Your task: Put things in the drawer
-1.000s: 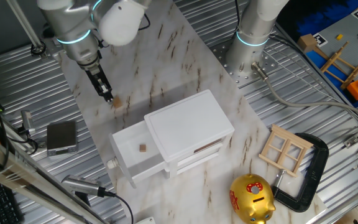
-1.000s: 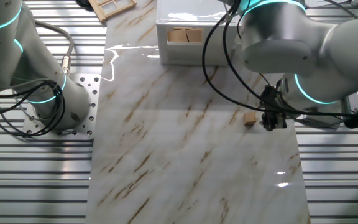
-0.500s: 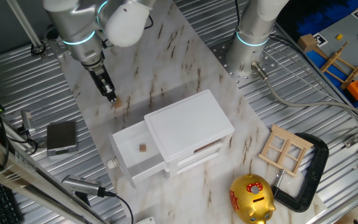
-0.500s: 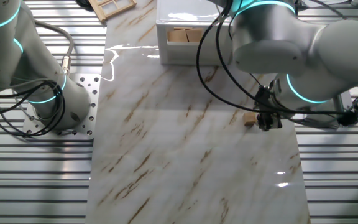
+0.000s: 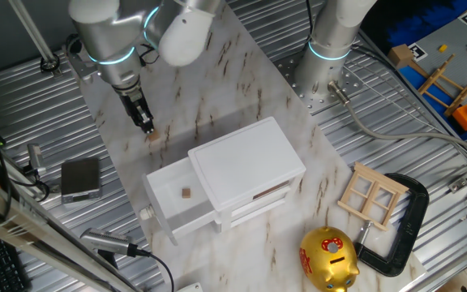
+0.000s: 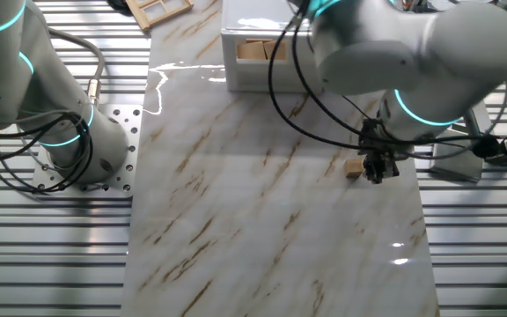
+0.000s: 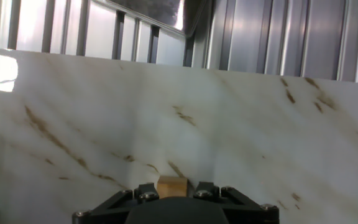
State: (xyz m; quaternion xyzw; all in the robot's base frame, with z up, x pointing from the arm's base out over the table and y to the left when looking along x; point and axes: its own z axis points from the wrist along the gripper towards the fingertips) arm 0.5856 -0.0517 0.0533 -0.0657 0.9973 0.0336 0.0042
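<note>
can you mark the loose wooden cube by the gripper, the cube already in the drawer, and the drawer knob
loose wooden cube (image 6: 353,167), the other fixed view, its top face
cube in the drawer (image 5: 186,193), one fixed view, its middle
drawer knob (image 5: 145,213), one fixed view, its rounded end

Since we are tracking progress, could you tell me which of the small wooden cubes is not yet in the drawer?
The cube lying on the marble beside the gripper; the other cube already sits inside the open top drawer.

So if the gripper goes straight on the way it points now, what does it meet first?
Most likely the wooden cube just ahead of the gripper, resting on the marble tabletop; exact depth is unclear.
</note>
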